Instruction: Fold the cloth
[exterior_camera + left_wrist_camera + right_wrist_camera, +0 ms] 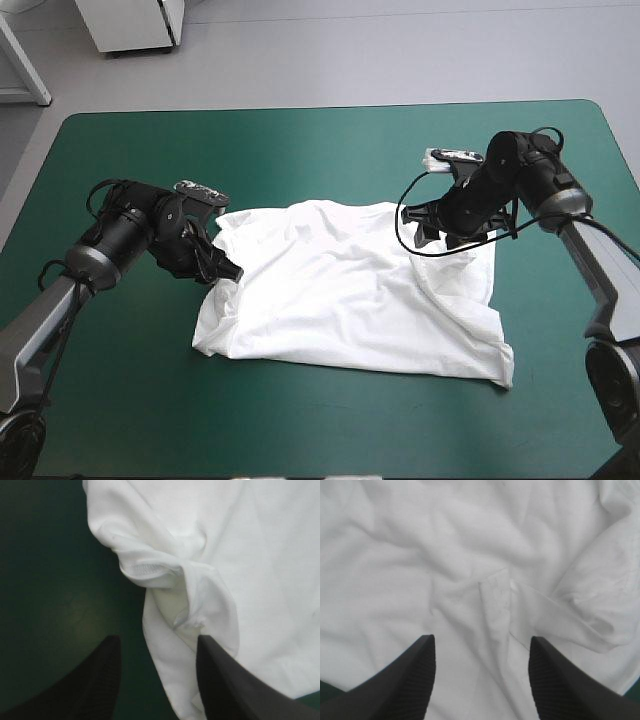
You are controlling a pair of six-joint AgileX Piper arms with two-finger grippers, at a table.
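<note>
- T-shirt (350, 290), high view: it lies spread but rumpled on the middle of the teal-green surface (300, 150), roughly a rectangle. A loose flap (455, 290) is lapped over along its right side. Your left pincer (222, 272) hovers above the shirt's left edge and your right pincer (440, 238) at its far right corner. Neither has any cloth lifted, and you can count no clean fold here.
- Left wrist view: the left pincer (157, 639) has its black fingers well apart and holds nothing. A bunched sleeve hem (150, 570) lies just ahead of it. A strip of the shirt's edge runs down between the fingers, close against one of them, and the bare cover shows beside the other.
- Right wrist view: the right pincer (481, 639) is just as wide open and empty, poised over white cloth that fills nearly the whole view. A creased ridge (495, 595) with a stitched edge lies ahead of the gap, and wrinkles run across the rest.
- My reading for you: the shirt is laid out but not smoothed, so the task is at its start. Each pincer looks placed to take an edge, but nothing is gripped yet. Every fold is left to do, and the lapped flap on the right will likely need flattening first.
</note>
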